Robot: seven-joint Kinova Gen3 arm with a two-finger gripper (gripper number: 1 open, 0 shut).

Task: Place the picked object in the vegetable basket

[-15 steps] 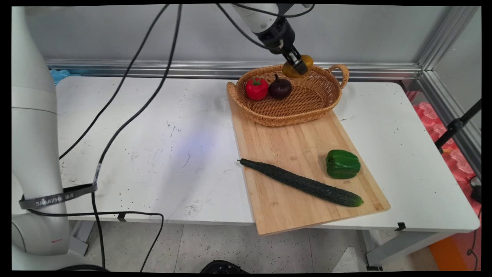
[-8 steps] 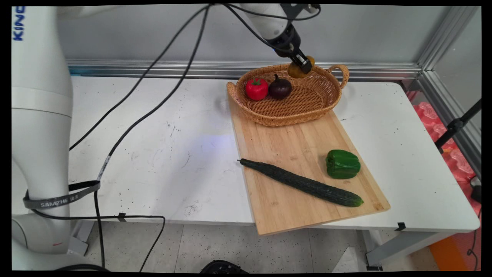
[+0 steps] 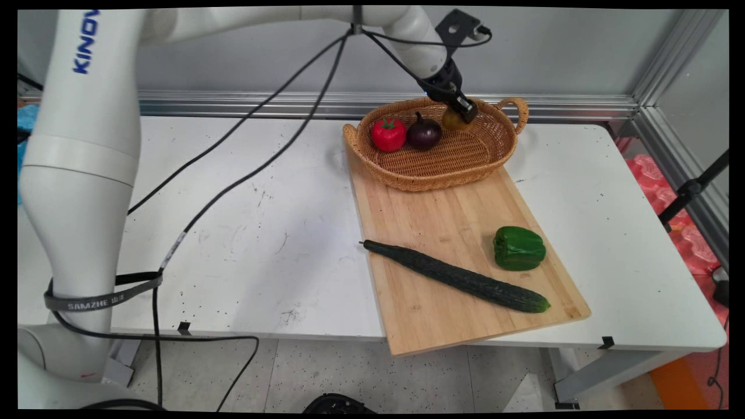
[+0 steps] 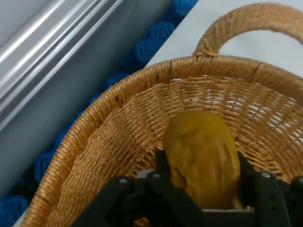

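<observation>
**Gripper grasping a yellow-brown vegetable inside the wicker basket**

Gripper (image 3: 464,110): black, two-fingered, reaching down from the upper left into the far side of the wicker basket (image 3: 407,174). Clenched on a yellow-brown potato-like vegetable (image 3: 453,120); in the hand view the vegetable (image 4: 203,156) sits between the two fingers (image 4: 163,163), pressed from both sides, with the basket's woven inner wall (image 4: 118,142) close behind it and one loop handle (image 4: 246,23) above.

Held vegetable: low within the basket, near its back wall, just right of the dark purple onion (image 3: 423,133). Whether it touches the basket floor cannot be told.

Basket contents: red tomato and the purple onion, side by side and touching or nearly so, in the left half.

Basket position: far end of a wooden cutting board (image 3: 430,215), its near rim overlapping the board.

Board, near half: a long dark cucumber (image 3: 457,277) lying diagonally, its thin end over the board's left edge; a green bell pepper (image 3: 518,248) near the right edge, just beyond the cucumber and apart from it.

Support: white table (image 3: 233,221), the board's near corner overhanging its front edge. Black cables (image 3: 256,169) hang from the arm across the left side.
</observation>
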